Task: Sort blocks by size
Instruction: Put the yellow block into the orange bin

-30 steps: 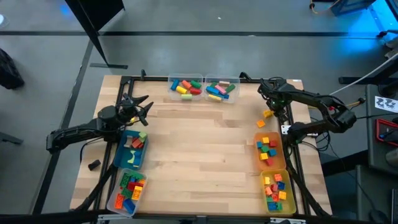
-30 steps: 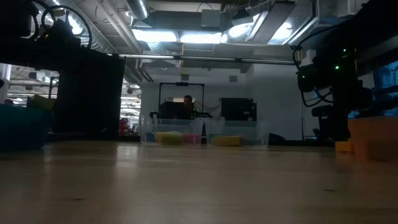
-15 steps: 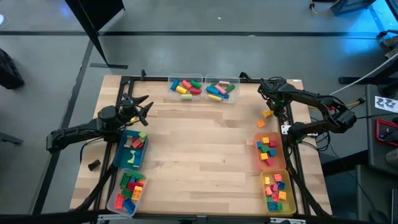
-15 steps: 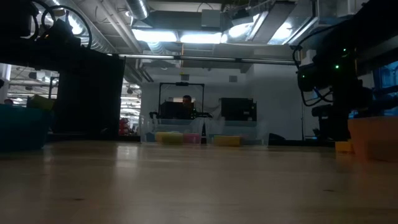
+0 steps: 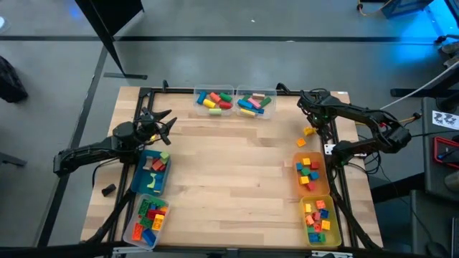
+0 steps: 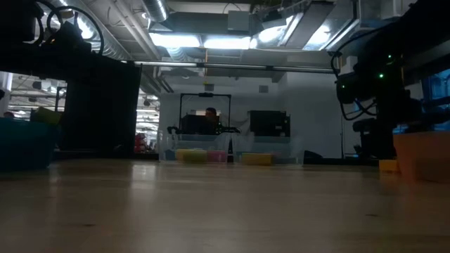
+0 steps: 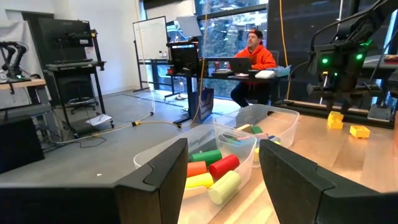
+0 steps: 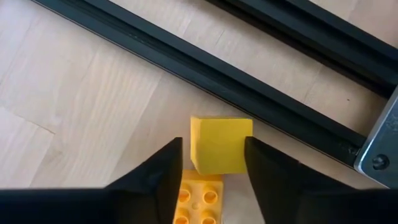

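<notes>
Three loose yellow blocks (image 5: 308, 131) (image 5: 301, 143) lie on the table at the far right, beside a black rail. My right gripper (image 5: 313, 119) points down over them and is open. In its wrist view a plain yellow cube (image 8: 221, 146) lies between the fingertips and a studded yellow brick (image 8: 198, 196) lies just below it. I see no touch. My left gripper (image 5: 165, 119) is open and empty above the table's left side, near the blue bin (image 5: 140, 179). Other blocks lie sorted in bins.
Two clear bins (image 5: 202, 107) (image 5: 270, 109) with long blocks stand at the far edge. A clear bin (image 5: 130, 228) stands near left. An orange bin (image 5: 296, 179) and a yellow bin (image 5: 334, 215) stand at the right. Black rails (image 8: 261, 99) frame the table. A person (image 7: 252, 56) sits beyond it.
</notes>
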Action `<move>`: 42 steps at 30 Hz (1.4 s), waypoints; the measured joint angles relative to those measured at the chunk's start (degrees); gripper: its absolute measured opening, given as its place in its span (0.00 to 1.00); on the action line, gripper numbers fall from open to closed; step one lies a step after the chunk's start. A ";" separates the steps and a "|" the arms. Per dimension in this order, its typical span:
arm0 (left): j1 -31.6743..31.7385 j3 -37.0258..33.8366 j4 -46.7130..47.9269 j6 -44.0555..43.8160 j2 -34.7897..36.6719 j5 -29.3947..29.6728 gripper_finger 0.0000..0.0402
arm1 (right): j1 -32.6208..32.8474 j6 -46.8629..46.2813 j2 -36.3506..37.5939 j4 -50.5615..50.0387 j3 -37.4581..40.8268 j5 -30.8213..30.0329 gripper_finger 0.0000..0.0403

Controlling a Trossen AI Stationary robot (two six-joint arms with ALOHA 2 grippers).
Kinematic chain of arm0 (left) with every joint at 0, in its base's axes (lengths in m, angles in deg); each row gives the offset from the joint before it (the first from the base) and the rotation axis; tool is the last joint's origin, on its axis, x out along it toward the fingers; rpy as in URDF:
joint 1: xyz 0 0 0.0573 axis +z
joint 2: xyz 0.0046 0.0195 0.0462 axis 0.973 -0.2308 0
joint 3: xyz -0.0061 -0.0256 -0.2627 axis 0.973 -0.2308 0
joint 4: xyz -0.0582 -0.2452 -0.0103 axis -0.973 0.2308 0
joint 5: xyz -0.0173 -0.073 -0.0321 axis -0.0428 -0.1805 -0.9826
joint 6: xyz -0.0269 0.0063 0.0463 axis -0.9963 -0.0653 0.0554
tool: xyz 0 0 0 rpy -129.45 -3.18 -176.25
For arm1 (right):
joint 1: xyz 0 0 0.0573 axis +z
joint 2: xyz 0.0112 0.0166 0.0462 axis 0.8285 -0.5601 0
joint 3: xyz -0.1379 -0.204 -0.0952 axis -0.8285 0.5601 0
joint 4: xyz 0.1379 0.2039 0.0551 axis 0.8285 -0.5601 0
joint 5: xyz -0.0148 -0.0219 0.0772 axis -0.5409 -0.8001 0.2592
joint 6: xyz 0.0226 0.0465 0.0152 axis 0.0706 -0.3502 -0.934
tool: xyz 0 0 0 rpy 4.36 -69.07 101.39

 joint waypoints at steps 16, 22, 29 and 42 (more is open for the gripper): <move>-0.01 0.00 0.00 0.00 0.00 0.00 0.46 | -0.02 -0.02 -2.94 0.06 0.15 -0.45 0.63; 0.01 0.02 -0.01 0.00 0.00 0.00 0.46 | -0.04 -0.02 -5.48 1.20 0.15 -1.15 0.63; 0.00 0.01 0.00 0.00 0.00 0.00 0.46 | -0.02 -0.02 -5.67 2.53 0.13 -1.25 0.63; 0.01 0.00 0.01 0.00 0.00 0.00 0.46 | -0.02 -0.02 -5.67 2.57 0.11 -2.16 0.62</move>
